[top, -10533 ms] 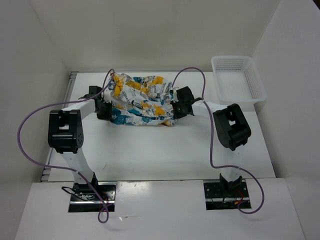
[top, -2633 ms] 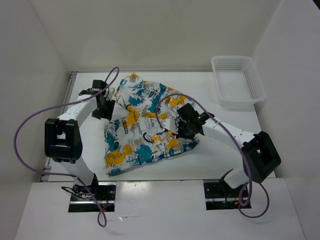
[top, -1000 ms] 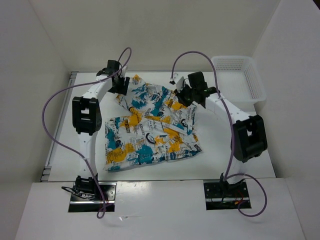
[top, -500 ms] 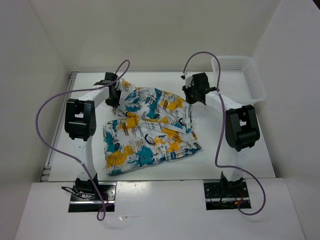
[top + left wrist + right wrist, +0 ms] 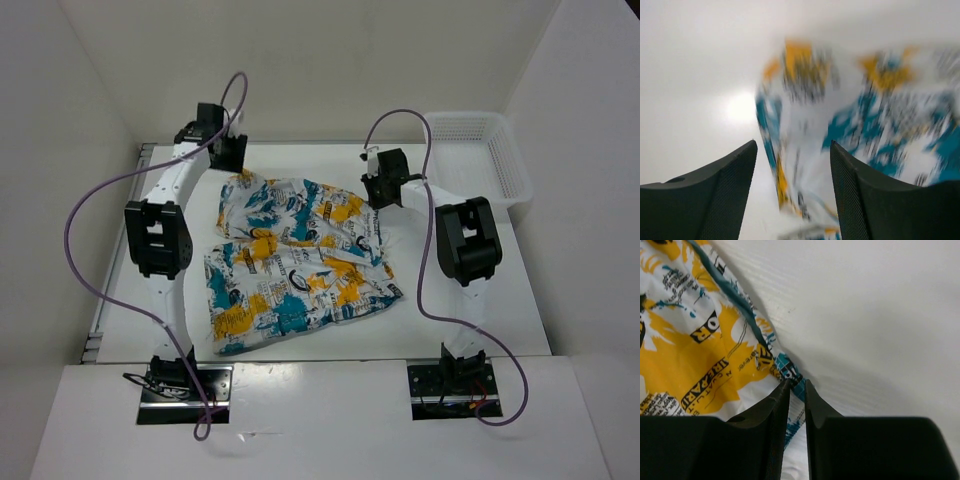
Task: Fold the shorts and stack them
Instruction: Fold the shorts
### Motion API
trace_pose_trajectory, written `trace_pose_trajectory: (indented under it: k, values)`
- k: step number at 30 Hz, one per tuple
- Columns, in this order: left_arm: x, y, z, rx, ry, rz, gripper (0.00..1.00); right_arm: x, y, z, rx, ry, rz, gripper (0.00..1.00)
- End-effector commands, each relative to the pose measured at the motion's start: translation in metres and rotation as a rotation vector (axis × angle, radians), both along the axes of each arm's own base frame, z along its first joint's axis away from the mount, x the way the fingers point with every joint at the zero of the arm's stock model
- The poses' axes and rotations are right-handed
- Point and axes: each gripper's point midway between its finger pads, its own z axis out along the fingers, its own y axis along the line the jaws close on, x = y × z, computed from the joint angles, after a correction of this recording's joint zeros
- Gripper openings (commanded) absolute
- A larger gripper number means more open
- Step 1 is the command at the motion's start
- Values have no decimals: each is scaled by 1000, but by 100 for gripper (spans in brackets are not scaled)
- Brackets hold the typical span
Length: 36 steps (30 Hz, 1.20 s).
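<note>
The shorts (image 5: pixel 300 255), white with teal, yellow-orange and black patches, lie spread and wrinkled across the middle of the table. My left gripper (image 5: pixel 228 155) hangs open just beyond their far left corner. In the left wrist view the fabric (image 5: pixel 840 125) is blurred past the left gripper (image 5: pixel 792 145), and nothing is pinched between its jaws. My right gripper (image 5: pixel 378 190) is at the far right edge of the shorts. The right wrist view shows the right gripper (image 5: pixel 797 382) slightly open at the teal hem of the shorts (image 5: pixel 715 340).
A white mesh basket (image 5: pixel 475 155) stands at the far right corner of the table. Purple cables loop above both arms. White walls enclose the table on the left, back and right.
The left gripper closed briefly, then opened, let go of the far left corner and pulled back toward the far wall. That corner has dropped flat. The right gripper shifted slightly, still on the hem.
</note>
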Motion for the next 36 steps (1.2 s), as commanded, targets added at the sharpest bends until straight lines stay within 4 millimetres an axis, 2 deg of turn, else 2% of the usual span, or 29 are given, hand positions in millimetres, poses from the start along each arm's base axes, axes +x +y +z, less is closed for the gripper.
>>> trace_pose_trajectory:
  k: [1, 4, 5, 7, 8, 9, 10, 12, 13, 15, 16, 17, 19, 20, 23, 24, 25, 27, 28, 29, 31, 32, 34, 35, 36]
  values:
    - [39, -3, 15, -50, -87, -22, 68, 30, 8, 26, 26, -108, -30, 23]
    - [55, 0, -5, -57, -81, -20, 68, 29, 8, 21, 31, -96, -38, 23]
    - [59, 0, -26, -57, -57, -19, 68, 29, 8, 17, 29, -87, -38, 23]
    - [70, 1, -36, -50, -65, -13, 69, 23, 8, 10, 31, -63, -30, 23]
    - [71, 1, -55, -49, -39, -13, 71, 23, 8, 10, 31, -62, -30, 23]
    - [76, -1, -52, -59, -52, -21, 72, 19, 7, 5, 27, -51, -30, 23]
    - [75, -1, -67, -58, -28, -20, 73, 19, 7, 5, 27, -51, -30, 23]
    - [81, -9, -69, -91, -39, -46, 76, 19, 9, 5, 28, -51, -17, 23]
    - [79, -14, -81, -91, -18, -54, 76, 18, 8, 1, 15, -46, -6, 23]
    - [81, -19, -87, -83, -16, -58, 78, 17, 8, -1, -2, -45, 31, 25]
    - [81, -16, -94, -73, -6, -50, 78, 17, 8, -1, -12, -49, 42, 28]
    - [81, -23, -99, -73, -1, -60, 78, 12, 6, -6, -40, -37, 82, 29]
    - [80, -28, -99, -94, 0, -76, 74, 11, 2, -9, -78, -42, 111, 35]
    - [80, -33, -100, -94, 5, -85, 72, 3, 5, -15, -90, -23, 131, 36]
    - [81, -39, -102, -94, 4, -94, 50, -2, 5, -20, -92, -3, 146, 40]
    - [80, -41, -102, -102, 5, -101, 41, -5, 9, -16, -77, -2, 171, 42]
    - [78, -41, -103, -102, 16, -100, 19, -1, 10, -5, -72, -26, 170, 42]
    - [81, -41, -84, -103, -16, -102, 5, 4, 11, 11, -72, -63, 176, 42]
    - [81, -41, -77, -104, -27, -103, 1, 7, 12, 28, -67, -92, 175, 42]
    - [83, -41, -61, -105, -54, -104, 0, 7, 12, 35, -64, -104, 175, 42]
    - [83, -41, -45, -106, -77, -105, 0, 7, 18, 57, -36, -138, 194, 44]
    - [82, -41, -28, -107, -102, -106, 0, 2, 21, 61, -18, -130, 213, 48]
    - [78, -41, -11, -107, -117, -107, 0, -15, 33, 58, 41, -88, 276, 55]
    - [75, -43, 5, -119, -138, -118, 0, -21, 34, 56, 52, -71, 287, 63]
    - [73, -43, 12, -120, -146, -119, 0, -28, 33, 46, 57, -46, 277, 69]
